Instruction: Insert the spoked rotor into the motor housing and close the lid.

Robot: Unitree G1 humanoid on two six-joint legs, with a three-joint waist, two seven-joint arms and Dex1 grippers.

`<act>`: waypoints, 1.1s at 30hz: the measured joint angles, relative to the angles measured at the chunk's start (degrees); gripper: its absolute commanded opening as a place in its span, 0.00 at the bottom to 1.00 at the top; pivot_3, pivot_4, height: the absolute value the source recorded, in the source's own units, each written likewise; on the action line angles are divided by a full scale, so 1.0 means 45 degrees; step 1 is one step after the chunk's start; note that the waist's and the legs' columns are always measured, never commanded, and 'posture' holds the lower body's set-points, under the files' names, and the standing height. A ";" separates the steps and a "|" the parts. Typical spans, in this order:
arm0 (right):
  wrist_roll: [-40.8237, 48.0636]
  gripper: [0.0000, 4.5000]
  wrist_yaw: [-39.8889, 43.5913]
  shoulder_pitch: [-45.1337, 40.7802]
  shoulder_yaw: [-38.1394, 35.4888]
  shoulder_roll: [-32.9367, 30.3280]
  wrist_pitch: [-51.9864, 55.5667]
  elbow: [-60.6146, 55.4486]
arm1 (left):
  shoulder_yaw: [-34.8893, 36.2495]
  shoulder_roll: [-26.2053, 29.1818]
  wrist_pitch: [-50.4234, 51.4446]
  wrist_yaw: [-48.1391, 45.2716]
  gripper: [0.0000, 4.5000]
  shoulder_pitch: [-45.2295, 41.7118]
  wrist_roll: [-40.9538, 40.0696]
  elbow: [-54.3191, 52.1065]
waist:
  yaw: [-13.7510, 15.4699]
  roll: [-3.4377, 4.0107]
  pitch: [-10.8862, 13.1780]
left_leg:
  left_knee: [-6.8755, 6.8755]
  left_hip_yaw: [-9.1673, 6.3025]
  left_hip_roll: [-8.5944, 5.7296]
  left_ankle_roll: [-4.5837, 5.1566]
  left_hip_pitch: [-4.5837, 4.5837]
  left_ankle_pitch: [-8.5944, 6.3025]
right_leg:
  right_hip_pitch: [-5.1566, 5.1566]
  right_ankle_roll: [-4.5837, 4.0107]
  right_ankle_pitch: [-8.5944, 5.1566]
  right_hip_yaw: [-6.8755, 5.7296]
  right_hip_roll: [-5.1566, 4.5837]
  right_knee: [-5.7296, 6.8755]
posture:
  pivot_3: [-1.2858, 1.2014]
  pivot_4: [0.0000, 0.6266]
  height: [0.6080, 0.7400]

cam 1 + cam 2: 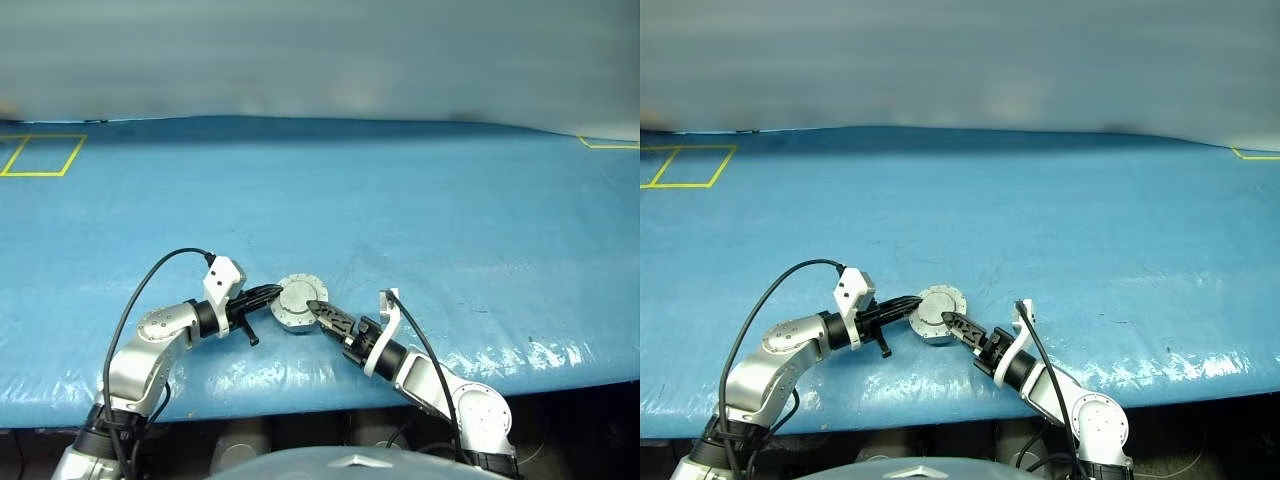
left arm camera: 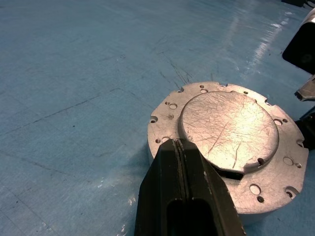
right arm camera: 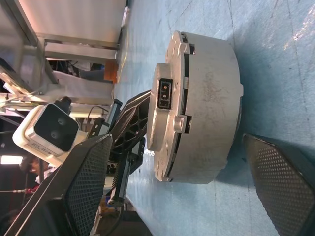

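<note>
Left wrist view, scratched round lid (image 2: pixel 229 129), closed

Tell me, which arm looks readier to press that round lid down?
Probably the left: its shut fingers are right by the lid atop the motor housing. The right gripper's open fingers straddle the housing's side.

A blue sheet (image 1: pixel 400 210) covers the whole work surface, creased and scratched, with glossy patches along its near edge. Yellow tape (image 1: pixel 42 155) marks a rectangle at the sheet's far left corner, and another yellow tape corner (image 1: pixel 608 146) lies at the sheet's far right edge. Beyond the sheet's far edge stands a pale grey wall (image 1: pixel 320 55). In the right wrist view, a metal frame (image 3: pixel 44 44) with pale panels rises past the sheet's edge, with cluttered equipment around it too indistinct to name.
</note>
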 measured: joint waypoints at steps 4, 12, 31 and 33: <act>0.0020 0.99 -0.0033 0.0012 0.0000 0.0016 -0.0050 0.0075 | -0.0001 0.0001 -0.0007 -0.0001 0.00 0.0000 0.0011 0.0000 | -0.0004 0.0000 -0.0001 | 0.0000 -0.0001 0.0002 0.0000 0.0000 0.0000 | -0.0002 0.0000 0.0000 0.0000 0.0000 0.0000 | 0.52 0.24 1.00; 0.0096 0.99 -0.0033 0.0010 0.0017 0.0057 -0.0189 0.0172 | 0.0000 0.0009 -0.0013 -0.0020 0.00 -0.0007 0.0094 0.0000 | -0.0032 -0.0004 -0.0005 | 0.0001 -0.0003 0.0002 0.0000 0.0002 0.0000 | -0.0012 0.0001 -0.0001 -0.0002 -0.0012 -0.0003 | 0.52 0.24 1.00; 0.0107 0.99 -0.0044 0.0068 0.0031 0.0077 -0.0276 0.0169 | 0.0003 0.0009 -0.0011 -0.0066 0.00 -0.0046 0.0224 0.0001 | -0.0078 -0.0003 -0.0005 | -0.0005 -0.0017 -0.0002 0.0003 0.0002 -0.0004 | -0.0023 -0.0003 0.0004 -0.0028 -0.0102 -0.0038 | 0.52 0.24 1.00; 0.0106 0.99 -0.0043 0.0096 0.0035 0.0072 -0.0281 0.0168 | 0.0003 0.0009 -0.0009 -0.0069 0.00 -0.0048 0.0226 0.0001 | -0.0083 -0.0003 -0.0005 | -0.0007 -0.0024 -0.0002 0.0005 0.0002 -0.0005 | -0.0020 -0.0005 0.0005 -0.0030 -0.0106 -0.0048 | 0.52 0.24 1.00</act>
